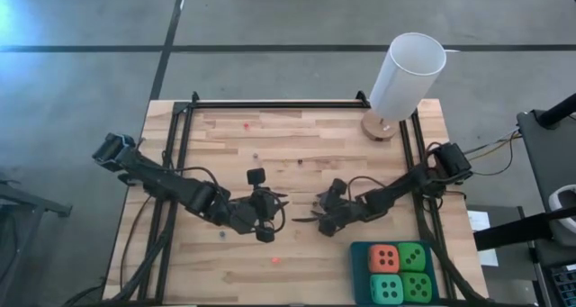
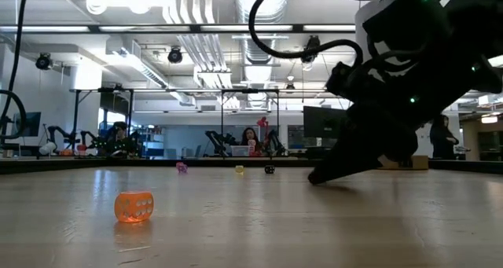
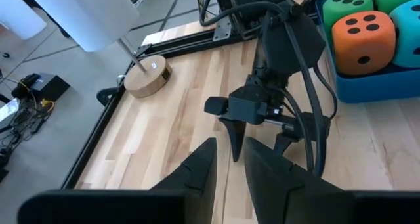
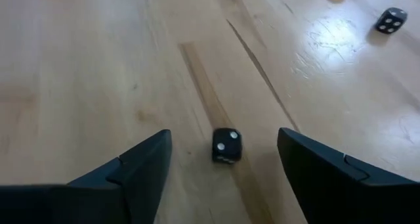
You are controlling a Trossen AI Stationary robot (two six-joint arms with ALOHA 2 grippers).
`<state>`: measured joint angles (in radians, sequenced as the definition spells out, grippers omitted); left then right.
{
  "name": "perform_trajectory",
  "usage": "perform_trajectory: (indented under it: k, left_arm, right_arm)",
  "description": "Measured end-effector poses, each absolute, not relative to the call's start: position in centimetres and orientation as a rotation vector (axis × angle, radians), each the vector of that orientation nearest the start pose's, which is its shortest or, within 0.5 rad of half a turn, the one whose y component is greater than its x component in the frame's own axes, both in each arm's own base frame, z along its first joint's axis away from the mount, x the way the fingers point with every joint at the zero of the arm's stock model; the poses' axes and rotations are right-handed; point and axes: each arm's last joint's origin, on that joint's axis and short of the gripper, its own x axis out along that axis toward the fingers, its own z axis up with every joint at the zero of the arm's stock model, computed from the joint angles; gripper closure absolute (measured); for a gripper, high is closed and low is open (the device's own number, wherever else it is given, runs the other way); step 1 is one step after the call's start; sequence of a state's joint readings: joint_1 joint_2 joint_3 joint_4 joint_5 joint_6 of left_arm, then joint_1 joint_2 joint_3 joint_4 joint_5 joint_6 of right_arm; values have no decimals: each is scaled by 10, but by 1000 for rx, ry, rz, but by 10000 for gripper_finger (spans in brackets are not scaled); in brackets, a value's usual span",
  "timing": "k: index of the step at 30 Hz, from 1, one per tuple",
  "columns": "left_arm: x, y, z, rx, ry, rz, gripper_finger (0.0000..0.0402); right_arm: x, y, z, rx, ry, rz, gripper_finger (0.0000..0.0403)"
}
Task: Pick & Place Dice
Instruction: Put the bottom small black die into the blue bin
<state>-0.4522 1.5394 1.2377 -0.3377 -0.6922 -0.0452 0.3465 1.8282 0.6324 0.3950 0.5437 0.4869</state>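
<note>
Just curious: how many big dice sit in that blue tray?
4, packed two by two in the tray: orange die, green die, turquoise die, second green die. None seems hidden.
</note>
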Motion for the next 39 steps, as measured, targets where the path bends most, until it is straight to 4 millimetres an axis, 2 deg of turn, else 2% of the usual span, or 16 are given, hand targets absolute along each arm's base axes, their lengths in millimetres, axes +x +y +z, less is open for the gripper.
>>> perform_trajectory:
  k: [7,19,26,30,35,39]
  left_arm:
    - [310,-130,298,298,535,245,323]
    - [310,-130,298,295,535,246,323]
    - [310,-130,298,296,535,246,323]
    - [310,-130,298,296,535,246,323]
    - [310,-130,298,296,535,246,323]
    - [310,-130,297,297,536,246,323]
  right_arm:
    - [285,87,86,124,655,-346,172]
    - [285,87,85,113,663,-327,286]
    - [285,86,85,111,664,-334,339]
    - [285,85,85,109,663,-338,353]
    - [284,85,88,93,663,-331,349]
    - [282,91,104,85,623,-294,348]
